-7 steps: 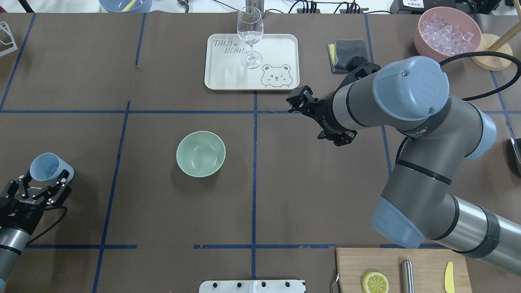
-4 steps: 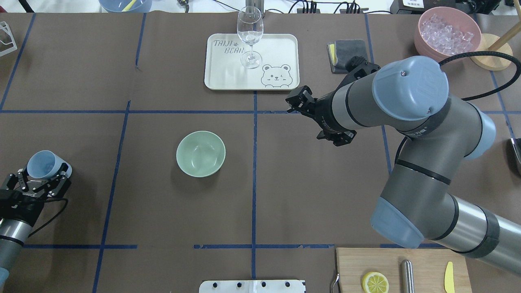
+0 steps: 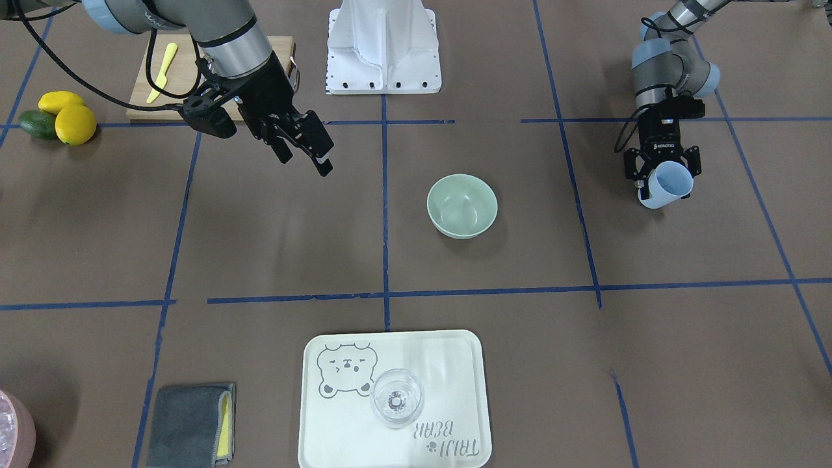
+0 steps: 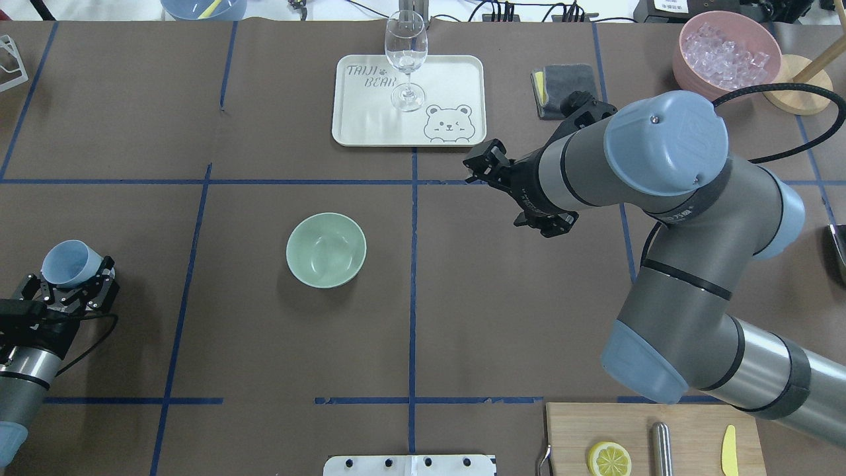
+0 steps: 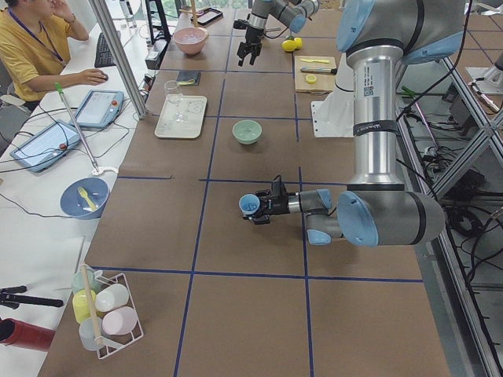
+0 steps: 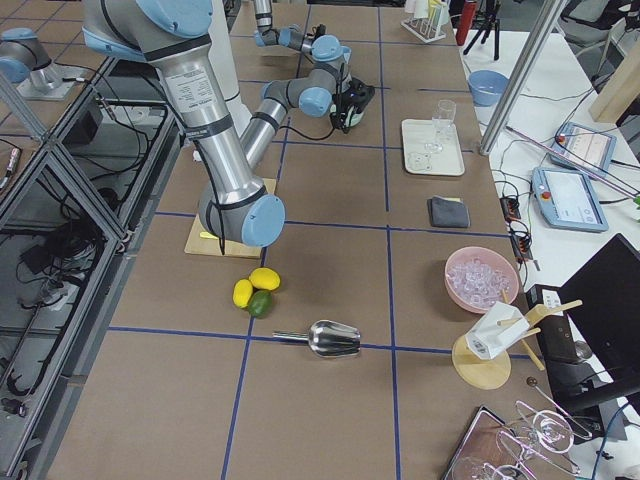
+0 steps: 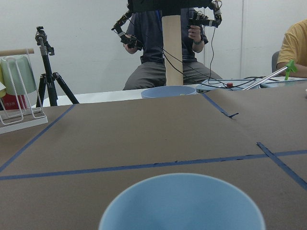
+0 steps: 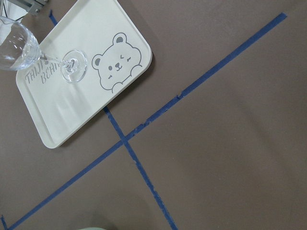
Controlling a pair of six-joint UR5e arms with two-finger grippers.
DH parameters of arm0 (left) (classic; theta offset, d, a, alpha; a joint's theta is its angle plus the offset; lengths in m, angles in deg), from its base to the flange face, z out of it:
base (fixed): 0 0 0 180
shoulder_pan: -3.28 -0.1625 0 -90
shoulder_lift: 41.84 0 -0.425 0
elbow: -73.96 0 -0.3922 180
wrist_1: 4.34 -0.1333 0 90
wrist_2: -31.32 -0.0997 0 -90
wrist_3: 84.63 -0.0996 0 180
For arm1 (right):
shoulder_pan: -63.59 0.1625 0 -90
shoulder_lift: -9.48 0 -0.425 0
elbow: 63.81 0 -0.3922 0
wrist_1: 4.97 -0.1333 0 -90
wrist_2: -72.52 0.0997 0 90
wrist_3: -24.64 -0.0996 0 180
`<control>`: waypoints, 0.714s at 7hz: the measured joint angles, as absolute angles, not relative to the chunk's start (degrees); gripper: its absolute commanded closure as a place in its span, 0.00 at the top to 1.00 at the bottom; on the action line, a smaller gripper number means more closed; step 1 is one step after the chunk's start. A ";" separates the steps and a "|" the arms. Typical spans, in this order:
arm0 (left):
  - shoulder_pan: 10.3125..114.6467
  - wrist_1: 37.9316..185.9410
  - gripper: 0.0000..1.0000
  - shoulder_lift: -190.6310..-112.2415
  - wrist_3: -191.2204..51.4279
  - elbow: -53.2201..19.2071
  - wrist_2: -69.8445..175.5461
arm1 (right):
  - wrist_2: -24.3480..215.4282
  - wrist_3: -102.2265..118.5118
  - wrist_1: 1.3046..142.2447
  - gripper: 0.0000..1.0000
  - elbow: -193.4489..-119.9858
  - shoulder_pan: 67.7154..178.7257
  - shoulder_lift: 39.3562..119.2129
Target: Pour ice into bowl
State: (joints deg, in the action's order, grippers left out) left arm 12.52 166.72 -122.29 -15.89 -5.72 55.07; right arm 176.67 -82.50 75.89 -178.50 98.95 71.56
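The pale mint-green bowl (image 4: 326, 249) stands empty near the table's middle; it also shows in the front view (image 3: 462, 205) and the left side view (image 5: 247, 131). My left gripper (image 4: 66, 289) is starting to close around a blue cup (image 4: 66, 262) at the table's left edge, well left of the bowl; in the front view the cup (image 3: 671, 186) stands upright between its fingers. The left wrist view shows only the cup's rim (image 7: 182, 201). I see no ice inside the cup. My right gripper (image 3: 305, 162) is open and empty, held high right of the bowl.
A pink container (image 4: 727, 49) full of clear ice cubes stands at the far right. A white tray (image 4: 449, 79) holds a wine glass (image 4: 405, 59). A grey cloth (image 4: 565, 89) lies beside it. A cutting board (image 4: 687, 443) carries a lemon half (image 4: 609, 459).
My left gripper has shifted a little forward with the blue cup still between its open fingers. The right arm has barely moved.
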 measured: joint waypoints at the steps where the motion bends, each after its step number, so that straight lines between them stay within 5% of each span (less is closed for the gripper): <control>1: 12.68 166.88 0.00 -122.32 -15.89 -5.73 55.30 | 176.67 -82.49 75.89 1.00 -178.50 98.98 71.57; 5: 14.45 174.60 0.00 -123.33 -30.30 -9.73 60.29 | 176.83 -82.50 75.89 1.00 -178.83 99.23 71.54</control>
